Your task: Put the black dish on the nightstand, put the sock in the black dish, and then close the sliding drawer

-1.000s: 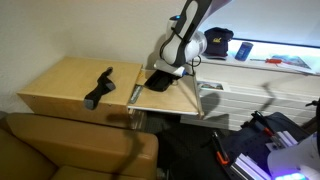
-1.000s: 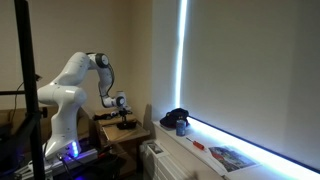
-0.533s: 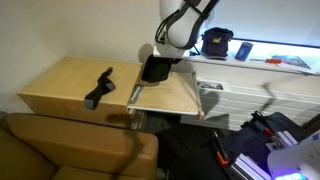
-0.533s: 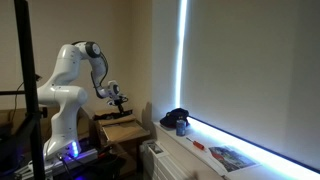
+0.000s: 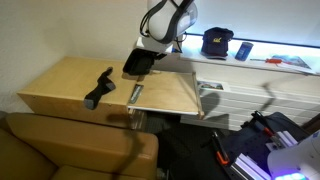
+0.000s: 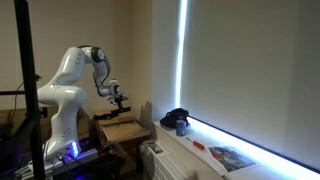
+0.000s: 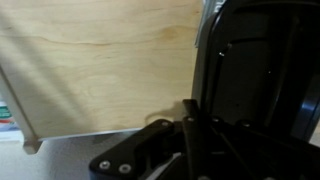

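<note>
The wide, low nightstand [image 5: 62, 80] of pale wood is standing against the wall, its flat top waiting to receive the dish. A brown padded seat [image 5: 70, 150] is sitting in front of the nightstand and the white robot arm [image 5: 165, 18] is reaching down from above its drawer end. The sliding drawer [image 5: 172, 95] is sticking out flat beside the nightstand, fully open, since closing it is the final step. A white radiator-like unit [image 5: 230, 95] is standing beyond the drawer, on the side away from the nightstand. The claw [image 5: 149, 48] is gripping the black dish [image 5: 138, 63] by one edge, so the dish is hanging tilted in the air over the seam where the drawer meets the nightstand, touching neither. In the wrist view the dish [image 7: 260, 70] is filling the right side, clamped between the dark fingers [image 7: 190, 125], with pale wood below. The limp dark sock [image 5: 100, 87] is lying bent on the nightstand top, near its middle, well apart from the dish. It looks like the one thing to steer around, leaving bare wood between sock and drawer for setting down. A dark cap [image 5: 218, 42] is resting on the sill far from the nightstand, out of the way.
</note>
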`<state>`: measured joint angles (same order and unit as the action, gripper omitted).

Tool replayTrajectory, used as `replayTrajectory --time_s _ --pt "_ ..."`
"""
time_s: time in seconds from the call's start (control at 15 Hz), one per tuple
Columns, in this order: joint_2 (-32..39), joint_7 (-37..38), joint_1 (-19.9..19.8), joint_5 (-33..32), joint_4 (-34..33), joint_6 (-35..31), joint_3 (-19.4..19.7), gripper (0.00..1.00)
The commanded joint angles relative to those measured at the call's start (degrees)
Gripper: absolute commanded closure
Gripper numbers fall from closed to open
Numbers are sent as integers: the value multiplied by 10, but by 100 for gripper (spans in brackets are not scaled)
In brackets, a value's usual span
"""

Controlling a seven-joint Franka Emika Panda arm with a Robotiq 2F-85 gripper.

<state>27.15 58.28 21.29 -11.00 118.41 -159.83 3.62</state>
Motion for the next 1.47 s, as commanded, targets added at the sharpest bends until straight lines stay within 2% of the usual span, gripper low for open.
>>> replayTrajectory --time_s 0.0,0.2,0.33,0.67,0.87,1.2,1.27,1.33,1.4 --pt "12 -18 0 25 -15 0 -6 97" --pt "26 -22 -4 34 -32 0 -12 99" --pt "80 -31 -9 44 -79 -5 -24 99" --pt "199 -15 25 44 -207 9 -1 99" --pt "261 -24 19 68 -275 12 -10 99" --pt "306 -42 16 102 -351 35 -27 99" --pt "295 -55 15 101 -347 57 -33 72" --pt "277 -58 23 92 -337 97 -24 71" --pt "262 -81 15 91 -328 123 -35 64"
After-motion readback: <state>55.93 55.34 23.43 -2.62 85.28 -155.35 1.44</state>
